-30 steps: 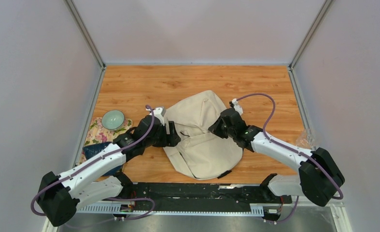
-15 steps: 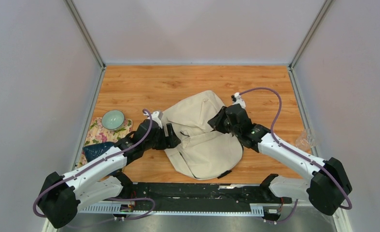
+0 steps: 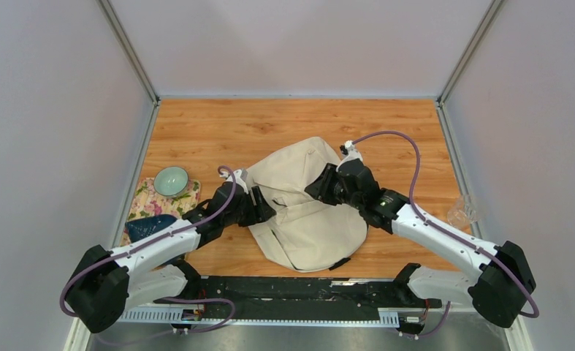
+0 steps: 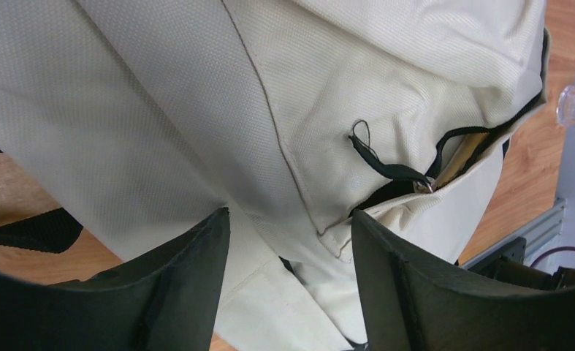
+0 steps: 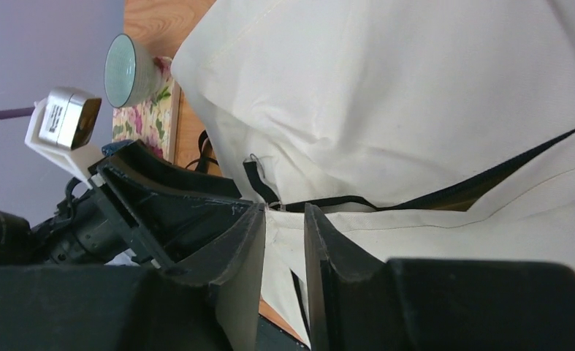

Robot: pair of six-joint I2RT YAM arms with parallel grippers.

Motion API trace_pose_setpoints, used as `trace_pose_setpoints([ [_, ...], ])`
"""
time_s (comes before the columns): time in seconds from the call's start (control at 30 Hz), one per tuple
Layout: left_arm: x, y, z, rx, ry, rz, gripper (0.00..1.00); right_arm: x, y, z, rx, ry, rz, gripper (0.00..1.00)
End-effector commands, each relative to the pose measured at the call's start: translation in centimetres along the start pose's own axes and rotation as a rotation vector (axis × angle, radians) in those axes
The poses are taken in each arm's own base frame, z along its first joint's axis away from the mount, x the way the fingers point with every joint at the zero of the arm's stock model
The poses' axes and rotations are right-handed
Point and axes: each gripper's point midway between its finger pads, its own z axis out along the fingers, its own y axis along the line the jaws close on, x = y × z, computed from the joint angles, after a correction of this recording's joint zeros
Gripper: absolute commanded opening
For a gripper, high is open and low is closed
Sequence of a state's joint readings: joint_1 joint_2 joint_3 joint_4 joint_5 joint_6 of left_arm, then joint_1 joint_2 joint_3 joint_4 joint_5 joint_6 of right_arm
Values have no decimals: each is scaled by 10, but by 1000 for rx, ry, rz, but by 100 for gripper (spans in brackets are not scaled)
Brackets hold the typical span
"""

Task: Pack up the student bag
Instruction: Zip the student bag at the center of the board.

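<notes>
The student bag (image 3: 306, 208), cream fabric with black straps, lies flat in the middle of the wooden table. My left gripper (image 3: 261, 208) is at its left edge. In the left wrist view the gripper (image 4: 290, 245) is open, its fingers astride a corner of the pocket seam. A black zipper pull (image 4: 386, 167) hangs by a part-open zip, with something tan inside (image 4: 465, 150). My right gripper (image 3: 319, 189) rests over the bag's middle. In the right wrist view the gripper (image 5: 284, 219) has its jaws narrowly parted just short of a black pull strap (image 5: 259, 181), holding nothing.
A teal bowl (image 3: 171, 180) stands on a floral cloth (image 3: 151, 201) at the left, with a dark blue item (image 3: 147, 228) nearer me. A clear plastic object (image 3: 463, 212) sits at the right edge. Grey walls enclose the table on three sides.
My right gripper has risen over the bag and its jaws have parted from shut. My left gripper has shifted slightly and narrowed a little.
</notes>
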State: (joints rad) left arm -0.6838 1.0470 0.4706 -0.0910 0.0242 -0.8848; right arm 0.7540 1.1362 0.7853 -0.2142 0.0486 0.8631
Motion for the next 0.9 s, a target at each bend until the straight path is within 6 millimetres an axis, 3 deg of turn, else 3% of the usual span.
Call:
trace_pose_setpoints([
  [0.0,-14,-9,10,41,-61,-20,62,-5,29,-2,-66,5,-72,29],
  [0.27,-18,-9,13,59,-94,-24,32,17,33,8,-79,91,-118,31],
  [0.43,-28,-9,8,51,-135,6,0,28,37,17,-70,146,-190,40],
  [0.57,-35,-13,2,54,-152,46,0,30,58,20,-80,173,-284,44],
  [0.67,-39,-15,-2,54,-158,71,0,39,59,28,-55,210,-362,45],
  [0.7,-40,-17,-4,59,-158,83,0,32,65,30,-46,184,-395,46],
  [0.87,-45,-25,-8,84,-163,105,0,50,62,44,13,252,-511,46],
])
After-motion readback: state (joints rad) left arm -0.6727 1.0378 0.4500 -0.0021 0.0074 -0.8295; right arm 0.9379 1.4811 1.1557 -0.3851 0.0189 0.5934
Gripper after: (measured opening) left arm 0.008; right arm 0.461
